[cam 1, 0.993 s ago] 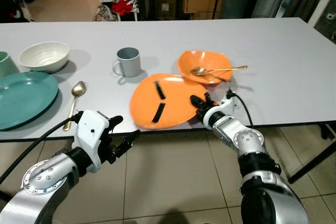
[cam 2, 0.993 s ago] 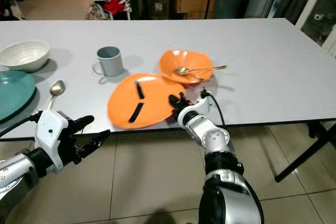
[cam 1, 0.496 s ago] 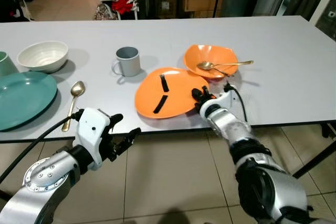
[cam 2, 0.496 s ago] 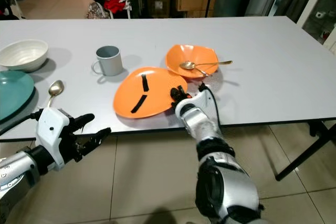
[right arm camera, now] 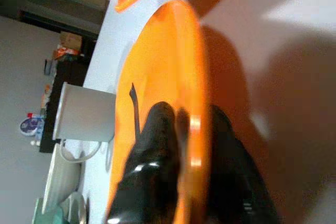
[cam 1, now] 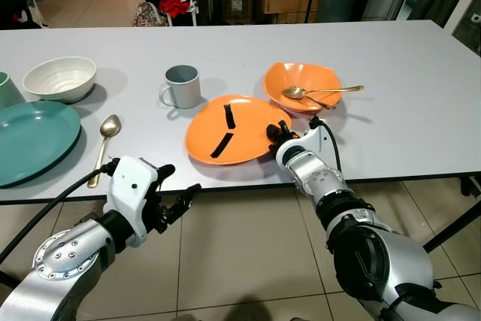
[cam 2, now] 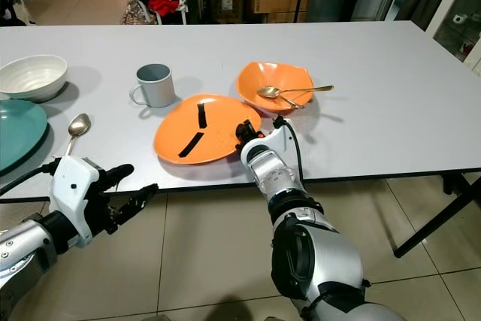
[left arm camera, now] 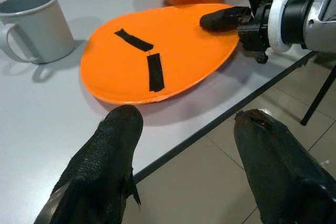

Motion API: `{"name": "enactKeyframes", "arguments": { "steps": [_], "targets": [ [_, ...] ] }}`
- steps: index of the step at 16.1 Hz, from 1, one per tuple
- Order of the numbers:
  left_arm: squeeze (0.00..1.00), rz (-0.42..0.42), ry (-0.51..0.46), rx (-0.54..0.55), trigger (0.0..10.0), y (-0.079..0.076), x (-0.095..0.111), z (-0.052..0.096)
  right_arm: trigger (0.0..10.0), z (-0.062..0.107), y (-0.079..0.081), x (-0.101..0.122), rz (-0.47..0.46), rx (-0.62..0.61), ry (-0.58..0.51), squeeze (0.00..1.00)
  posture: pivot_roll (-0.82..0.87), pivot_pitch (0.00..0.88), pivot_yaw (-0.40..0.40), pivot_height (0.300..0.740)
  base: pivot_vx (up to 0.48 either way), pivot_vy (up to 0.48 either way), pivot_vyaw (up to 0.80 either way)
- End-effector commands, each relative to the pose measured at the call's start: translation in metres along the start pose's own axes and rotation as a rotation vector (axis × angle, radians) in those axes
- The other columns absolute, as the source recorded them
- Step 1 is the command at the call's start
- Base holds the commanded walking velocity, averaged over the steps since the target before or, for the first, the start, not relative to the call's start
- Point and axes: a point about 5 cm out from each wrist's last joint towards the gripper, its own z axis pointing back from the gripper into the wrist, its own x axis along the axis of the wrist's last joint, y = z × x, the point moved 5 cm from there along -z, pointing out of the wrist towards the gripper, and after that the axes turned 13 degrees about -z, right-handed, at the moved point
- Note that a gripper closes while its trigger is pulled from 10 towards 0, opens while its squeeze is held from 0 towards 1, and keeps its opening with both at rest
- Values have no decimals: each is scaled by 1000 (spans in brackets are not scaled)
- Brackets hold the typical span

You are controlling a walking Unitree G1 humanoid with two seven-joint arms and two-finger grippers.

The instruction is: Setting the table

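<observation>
The right hand point(cam 1: 276, 134) was clamped on the rim of the orange plate point(cam 1: 229, 128), one finger above and one below. The plate sat near the front edge of the grey desk point(cam 1: 406, 73), just beside an orange bowl point(cam 1: 301, 84) holding a gold spoon point(cam 1: 319, 93). A grey mug point(cam 1: 183, 86) stood behind the plate. The left hand point(cam 1: 176, 193) hung in front of the desk edge, fingers spread apart, holding nothing.
</observation>
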Motion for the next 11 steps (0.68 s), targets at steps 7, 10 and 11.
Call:
{"name": "enactKeyframes", "arguments": {
  "steps": [7,10,11],
  "targets": [
    [0,3,-33,52,10000,2,9,-9,10000,11,-29,24,61,-29,-3,1000,54,54,18,740,0,0,0],
    [0,23,-62,124,10000,12,12,-17,10000,29,-40,39,135,52,61,1000,28,29,39,740,0,0,0],
    [0,23,-62,124,10000,12,12,-17,10000,29,-40,39,135,52,61,1000,28,29,39,740,0,0,0]
  ]
}}
